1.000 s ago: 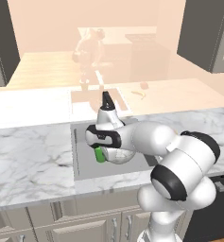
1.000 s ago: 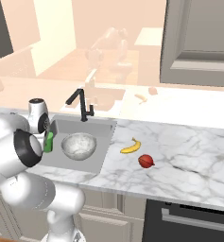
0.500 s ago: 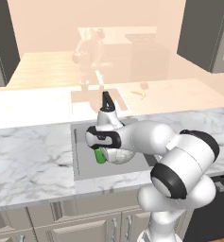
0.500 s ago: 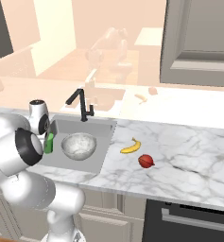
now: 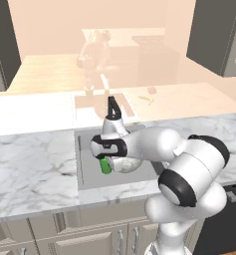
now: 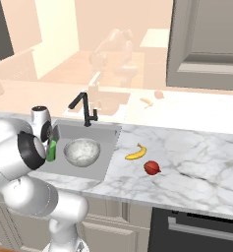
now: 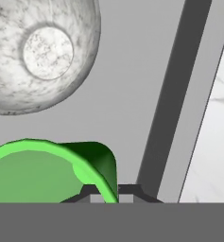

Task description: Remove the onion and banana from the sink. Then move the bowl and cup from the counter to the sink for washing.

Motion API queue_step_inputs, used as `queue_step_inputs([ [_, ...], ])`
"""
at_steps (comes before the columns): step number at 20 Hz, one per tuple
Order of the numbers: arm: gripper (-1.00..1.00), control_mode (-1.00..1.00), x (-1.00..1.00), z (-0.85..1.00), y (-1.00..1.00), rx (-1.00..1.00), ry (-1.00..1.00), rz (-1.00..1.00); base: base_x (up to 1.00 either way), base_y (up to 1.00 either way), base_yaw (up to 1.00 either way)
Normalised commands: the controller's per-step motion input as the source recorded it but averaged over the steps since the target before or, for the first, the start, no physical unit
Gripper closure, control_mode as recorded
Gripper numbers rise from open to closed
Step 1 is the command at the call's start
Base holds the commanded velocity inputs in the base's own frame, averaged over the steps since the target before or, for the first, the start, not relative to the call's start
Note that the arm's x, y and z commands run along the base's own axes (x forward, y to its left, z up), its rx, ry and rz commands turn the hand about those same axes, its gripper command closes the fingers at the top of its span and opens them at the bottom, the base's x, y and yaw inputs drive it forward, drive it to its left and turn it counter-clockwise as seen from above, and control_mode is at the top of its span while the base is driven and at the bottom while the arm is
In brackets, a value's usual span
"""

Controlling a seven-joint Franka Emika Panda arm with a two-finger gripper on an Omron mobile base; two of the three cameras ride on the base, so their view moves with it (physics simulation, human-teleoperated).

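While the fingers clamp one cup over the sink, one bowl sits inside.

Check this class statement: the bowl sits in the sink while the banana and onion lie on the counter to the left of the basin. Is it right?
Wrong side. The right base view shows the banana and onion on the counter to the right of the sink; the bowl does sit inside.

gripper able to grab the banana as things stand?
Probably not yet. The gripper is shut on the cup, low over the sink beside the bowl. The banana lies unobstructed on the counter, near the onion; release the cup first.
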Motion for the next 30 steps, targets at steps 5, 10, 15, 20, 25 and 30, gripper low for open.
queue_step_inputs([
  [5, 1.0, -1.0, 0.03, -0.09, 0.0, 0.0, 0.0, -0.01, 0.0, 0.0, 0.0],
  [10, 1.0, -1.0, 0.03, -0.11, 0.0, 0.0, -0.02, -0.01, 0.0, 0.0, 0.0],
  [15, 1.0, -1.0, 0.05, -0.13, 0.0, 0.0, -0.01, -0.02, 0.0, 0.0, 0.0],
  [20, 1.0, -1.0, 0.06, -0.1, 0.0, 0.0, 0.0, -0.02, 0.0, 0.0, 0.0],
  [25, 1.0, -1.0, 0.09, -0.09, 0.0, 0.01, 0.0, 0.0, 0.0, 0.0, 0.0],
  [30, 1.0, -1.0, 0.07, -0.07, 0.0, 0.0, 0.0, 0.0, 0.0, 0.0, 0.0],
])
